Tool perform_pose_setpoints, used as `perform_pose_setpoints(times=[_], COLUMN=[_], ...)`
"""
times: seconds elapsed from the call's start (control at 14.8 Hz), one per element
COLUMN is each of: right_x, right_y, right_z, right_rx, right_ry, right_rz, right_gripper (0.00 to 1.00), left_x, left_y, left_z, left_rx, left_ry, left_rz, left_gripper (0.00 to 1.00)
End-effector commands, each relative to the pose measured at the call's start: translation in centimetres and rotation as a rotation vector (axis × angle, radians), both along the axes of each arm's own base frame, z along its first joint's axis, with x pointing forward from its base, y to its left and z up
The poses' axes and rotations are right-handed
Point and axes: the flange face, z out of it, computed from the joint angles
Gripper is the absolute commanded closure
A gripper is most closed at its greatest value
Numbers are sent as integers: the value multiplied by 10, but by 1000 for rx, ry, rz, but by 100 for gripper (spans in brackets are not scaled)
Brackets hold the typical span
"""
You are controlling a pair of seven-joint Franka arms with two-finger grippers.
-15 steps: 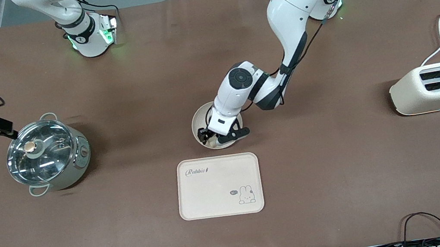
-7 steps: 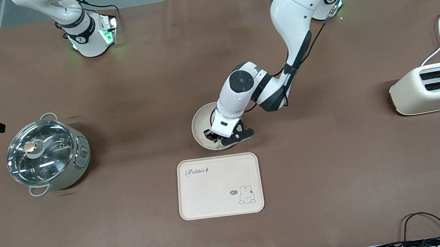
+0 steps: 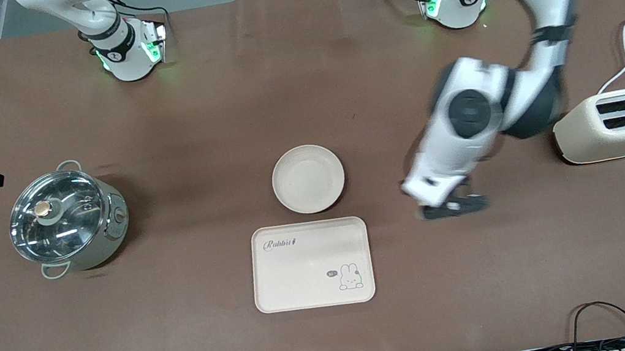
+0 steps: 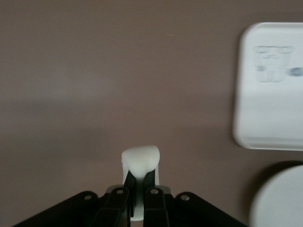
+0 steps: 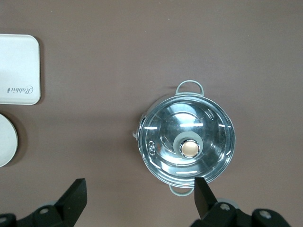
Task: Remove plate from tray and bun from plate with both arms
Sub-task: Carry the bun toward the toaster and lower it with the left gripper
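So the bun [image 4: 140, 158] is off the plate [image 3: 308, 178] now: half a second ago the left gripper [image 3: 452, 206] was still down in the dish, and now it's clamped on the bun over bare table, out toward the toaster [image 3: 618, 123]. The plate sits empty mid-table, just off the tray [image 3: 311, 264]'s edge. The right gripper [image 5: 137, 201] waits, jaws wide, above the pot [image 3: 66, 218]. Looks like only the set-down is left.
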Motion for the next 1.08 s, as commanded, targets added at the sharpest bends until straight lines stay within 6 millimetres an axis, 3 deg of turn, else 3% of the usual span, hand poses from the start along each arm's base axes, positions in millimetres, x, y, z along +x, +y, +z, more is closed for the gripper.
perform_pose_setpoints(times=[0.0, 0.07, 0.2, 0.27, 0.34, 0.4, 0.47, 0.67, 1.01], right_x=[0, 0, -2, -3, -3, -4, -4, -4, -6], right_y=[-3, -3, -3, -4, -3, -4, -6, -10, -8], right_z=[11, 11, 9, 9, 9, 11, 12, 16, 22], right_rx=[-8, -8, -6, -5, -5, -5, -7, -7, -4], right_ry=[-2, -1, 17, 26, 26, 23, 20, 12, 21], right_rz=[10, 8, 6, 5, 6, 6, 6, -1, 1], right_gripper=[0, 0, 0, 0, 0, 0, 0, 0, 0], left_x=[6, 3, -8, -9, -8, -7, -7, 4, 23], left_y=[100, 122, 129, 130, 136, 142, 143, 134, 132], left_z=[-39, -57, -97, -114, -126, -130, -129, -109, -25], left_rx=[10, 3, -9, -17, -21, -22, -22, -24, -9], left_ry=[58, 70, 85, 93, 105, 106, 105, 67, 52], left_rz=[-81, -73, -57, -54, -45, -36, -35, -48, -43], left_gripper=[99, 98, 91, 72, 45, 8, 0, 0, 0])
